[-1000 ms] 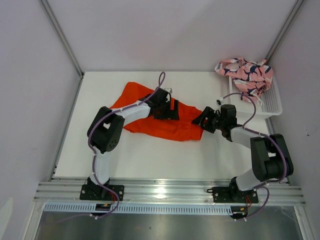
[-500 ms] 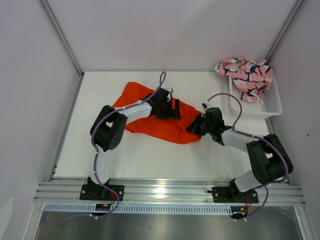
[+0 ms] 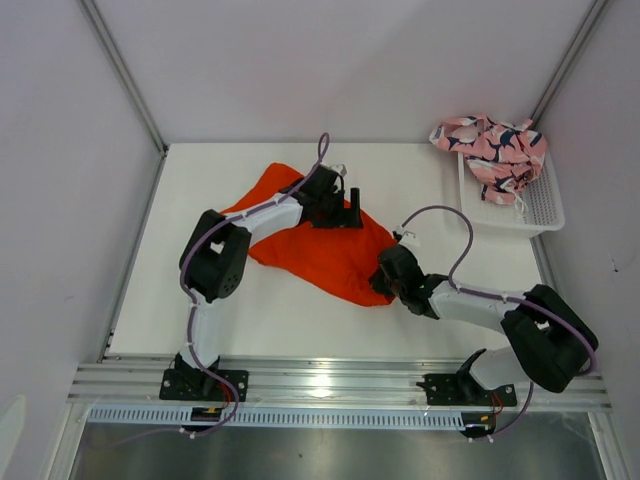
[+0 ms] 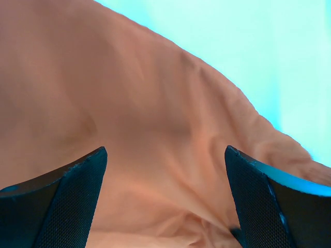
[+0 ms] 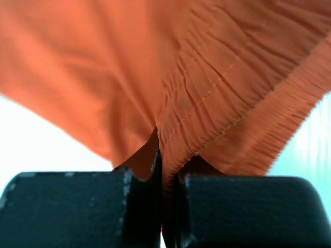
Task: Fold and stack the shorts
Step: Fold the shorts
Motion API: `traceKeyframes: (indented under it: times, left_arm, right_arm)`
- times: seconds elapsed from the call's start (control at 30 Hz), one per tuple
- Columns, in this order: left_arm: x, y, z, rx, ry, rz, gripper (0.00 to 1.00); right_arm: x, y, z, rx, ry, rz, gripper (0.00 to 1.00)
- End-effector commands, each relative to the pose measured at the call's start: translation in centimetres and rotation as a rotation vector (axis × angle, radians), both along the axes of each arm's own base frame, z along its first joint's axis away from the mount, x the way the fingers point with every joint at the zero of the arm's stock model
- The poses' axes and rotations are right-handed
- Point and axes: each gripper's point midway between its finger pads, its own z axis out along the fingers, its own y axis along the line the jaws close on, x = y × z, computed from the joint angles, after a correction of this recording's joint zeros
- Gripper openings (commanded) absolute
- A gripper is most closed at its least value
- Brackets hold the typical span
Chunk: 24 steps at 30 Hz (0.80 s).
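Observation:
The orange shorts [image 3: 320, 245] lie spread on the white table, their right end pulled toward the front. My right gripper [image 3: 384, 277] is shut on that end: in the right wrist view its jaws pinch the gathered waistband [image 5: 170, 170]. The left gripper [image 3: 352, 210] stands open over the far edge of the orange shorts [image 4: 155, 129], both fingertips [image 4: 72, 191] wide apart with only cloth beneath them. The pink fish-print shorts [image 3: 492, 147] lie bunched over the back rim of the basket.
A white mesh basket [image 3: 535, 205] stands at the back right corner of the table [image 3: 169, 310]. Grey walls close in the left, back and right. A metal rail [image 3: 320, 380] runs along the front edge at the arm bases.
My right gripper has shut on the right end of the orange shorts and dragged it toward the front and left. The left gripper has shifted slightly toward the back, still open.

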Motion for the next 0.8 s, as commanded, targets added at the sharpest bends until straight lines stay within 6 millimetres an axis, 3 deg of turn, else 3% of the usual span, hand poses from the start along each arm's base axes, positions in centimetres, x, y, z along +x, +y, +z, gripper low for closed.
traceKeyframes:
  times: [0.0,0.03,0.17,0.2,0.27,0.37,0.4,0.47,0.5,0.6,0.67,0.7,0.77]
  left_arm:
    - [1.0,0.1,3.4,-0.013,-0.058,0.007,0.96]
    - [0.9,0.2,3.4,-0.01,-0.059,0.006,0.96]
    - [0.7,0.5,4.4,-0.004,-0.072,0.004,0.96]
    - [0.7,0.6,4.9,-0.002,-0.08,0.001,0.96]
    - [0.6,0.9,5.2,0.008,-0.089,0.001,0.96]
    - [0.6,1.0,6.1,0.007,-0.104,-0.006,0.96]
    - [0.5,1.1,6.3,0.01,-0.103,-0.006,0.96]
    - [0.4,1.0,6.9,0.003,-0.112,-0.013,0.96]
    - [0.4,1.0,7.2,-0.003,-0.117,-0.018,0.96]
    - [0.2,0.7,8.0,-0.012,-0.129,-0.032,0.96]
    - [0.0,0.7,8.2,-0.013,-0.131,-0.038,0.96]
    - [-0.2,0.5,8.3,-0.015,-0.132,-0.044,0.96]
    - [-0.3,0.1,8.5,-0.019,-0.137,-0.054,0.96]
  right_arm:
    - [0.1,-1.4,-3.2,0.005,0.055,-0.17,0.0]
    - [-0.3,-1.4,-4.6,-0.015,0.094,-0.169,0.0]
    - [-0.6,-0.1,-5.2,0.002,0.129,-0.138,0.11]
    - [-0.6,0.3,-4.9,0.008,0.121,-0.11,0.26]
    - [-0.5,0.5,-4.2,0.021,0.106,-0.101,0.29]
    - [-0.4,0.3,-2.7,0.023,0.078,-0.088,0.52]
    - [-0.6,-0.1,-2.3,0.011,0.079,-0.088,0.6]
    - [-0.1,-0.4,0.1,0.026,0.028,-0.092,0.64]
    - [-0.6,-1.6,0.0,-0.017,0.042,-0.11,0.68]
    - [-0.5,-3.4,2.2,-0.041,0.016,-0.139,0.7]
    - [-0.6,-4.1,2.8,-0.028,0.022,-0.132,0.7]
    - [-0.2,-5.1,3.0,-0.021,0.027,-0.155,0.79]
    - [-0.2,-5.8,3.2,-0.009,0.034,-0.147,0.8]
